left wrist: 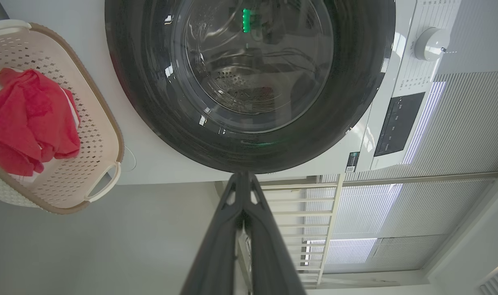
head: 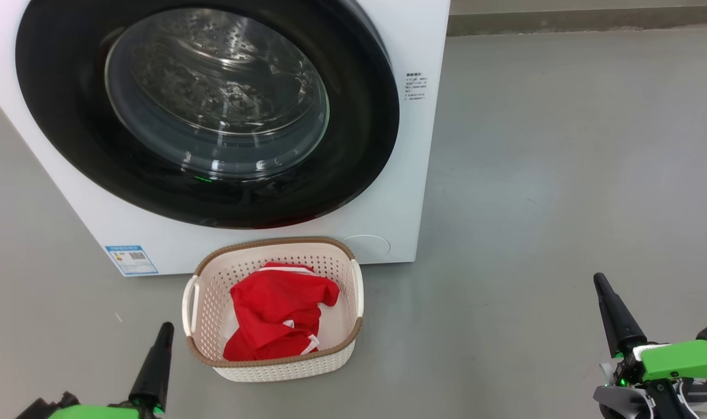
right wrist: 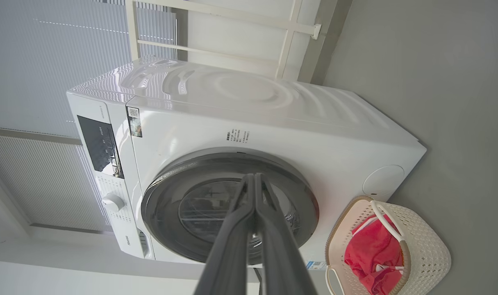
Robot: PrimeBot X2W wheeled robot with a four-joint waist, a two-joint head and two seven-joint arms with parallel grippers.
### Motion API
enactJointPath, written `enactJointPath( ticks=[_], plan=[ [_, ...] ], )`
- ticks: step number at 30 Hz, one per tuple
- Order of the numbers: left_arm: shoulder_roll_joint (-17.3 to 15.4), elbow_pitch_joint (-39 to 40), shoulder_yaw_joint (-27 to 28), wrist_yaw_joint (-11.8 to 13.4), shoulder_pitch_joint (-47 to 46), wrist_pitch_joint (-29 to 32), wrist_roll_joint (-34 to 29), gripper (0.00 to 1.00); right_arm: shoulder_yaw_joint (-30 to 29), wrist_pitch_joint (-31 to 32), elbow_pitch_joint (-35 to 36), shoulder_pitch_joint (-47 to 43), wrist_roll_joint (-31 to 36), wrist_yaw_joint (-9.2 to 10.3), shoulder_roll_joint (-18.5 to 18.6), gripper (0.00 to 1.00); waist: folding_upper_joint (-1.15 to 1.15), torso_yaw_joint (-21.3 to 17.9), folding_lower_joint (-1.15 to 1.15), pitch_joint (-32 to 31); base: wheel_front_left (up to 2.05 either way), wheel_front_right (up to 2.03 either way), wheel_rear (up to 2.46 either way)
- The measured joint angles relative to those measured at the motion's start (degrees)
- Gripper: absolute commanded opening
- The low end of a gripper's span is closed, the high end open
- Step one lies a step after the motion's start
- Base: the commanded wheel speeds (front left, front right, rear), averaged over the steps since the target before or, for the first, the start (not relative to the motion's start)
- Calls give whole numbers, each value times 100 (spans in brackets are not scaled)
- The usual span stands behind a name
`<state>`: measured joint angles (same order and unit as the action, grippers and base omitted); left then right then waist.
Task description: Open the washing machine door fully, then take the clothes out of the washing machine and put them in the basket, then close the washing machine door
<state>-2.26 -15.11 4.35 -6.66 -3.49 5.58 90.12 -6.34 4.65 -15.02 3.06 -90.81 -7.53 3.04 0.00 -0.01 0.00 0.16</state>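
The left gripper (head: 164, 333) and the right gripper (head: 603, 288) both have their fingers pressed together with nothing between them. They are held well above the floor (head: 562, 174), one at each bottom corner of the head view, well apart from everything else. That looks like a resting pose, since no step seems left for them.

The clothes (head: 274, 317) lie as a crumpled red heap with white trim inside the basket (head: 283, 369), below its brown rim and leaning toward its left side. The basket stands on the floor just in front of the washing machine (head: 411, 174), under the lower edge of the door (head: 213, 110), most likely placed there so the drop from the drum (head: 225, 75) is short. The door looks flush against the white front, and through its glass the steel drum seems empty, so I judge all three parts of the task done.

On the machine's front, a blue label (head: 131, 259) sits at the lower left corner and a round cap (head: 366, 245) at the lower right, just behind the basket's rim. The left wrist view shows the control panel (left wrist: 396, 123) and a knob (left wrist: 431, 43) beside the door. Pale blinds (right wrist: 27, 61) and a railing (right wrist: 289, 37) stand behind the machine. Nothing lies on the floor between the grippers and the basket, so nothing blocks either arm
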Motion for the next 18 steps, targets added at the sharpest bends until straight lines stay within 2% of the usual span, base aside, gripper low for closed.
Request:
enactJointPath(
  ticks=[3,18],
  plan=[
    [0,-4,10,-42,-43,65,156,0,-2,48,-30,21,-205,0,3,0,0,1,0,2,0,0,0],
    [0,-12,15,-42,-43,65,167,0,-15,63,-36,69,-215,1,3,0,0,1,0,2,0,0,0]
  ],
)
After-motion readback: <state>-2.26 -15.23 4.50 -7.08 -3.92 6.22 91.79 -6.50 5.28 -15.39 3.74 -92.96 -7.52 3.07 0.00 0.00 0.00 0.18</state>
